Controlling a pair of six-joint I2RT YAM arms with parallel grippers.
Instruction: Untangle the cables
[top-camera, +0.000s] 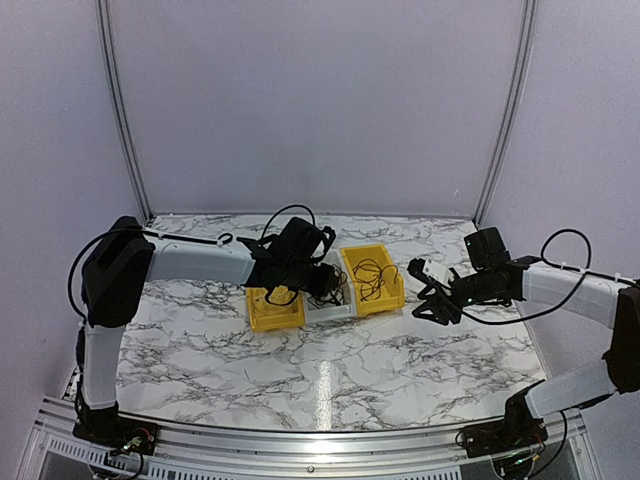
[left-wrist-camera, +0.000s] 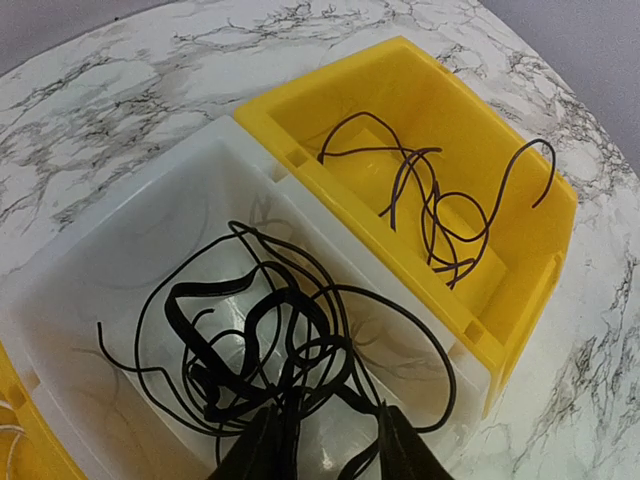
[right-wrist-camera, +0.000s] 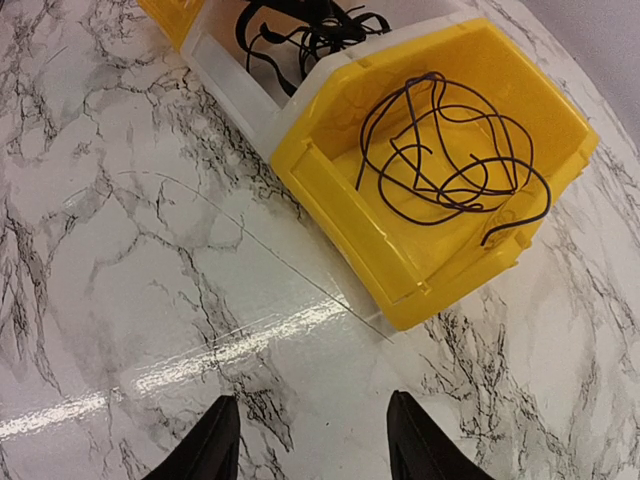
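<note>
L: left gripper (left-wrist-camera: 330, 452) fingers half-closed, strands between them, a real pinch cannot be told | black cable tangle (left-wrist-camera: 262, 352) just ahead of those fingers, in white bin (left-wrist-camera: 120, 230) | judged light, limp, snag-prone: take one outer loop, not the knot | R: loose cable (right-wrist-camera: 450, 186) in yellow bin (right-wrist-camera: 350, 215) ahead of right gripper (right-wrist-camera: 312, 440), spread apart, empty.

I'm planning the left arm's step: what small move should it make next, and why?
Probably close the left gripper on the strands between its fingers and lift slightly. It sits open, low in the black tangle in the white bin, while one cable lies alone in the yellow bin. The right gripper hangs open over the table, holding nothing.
</note>
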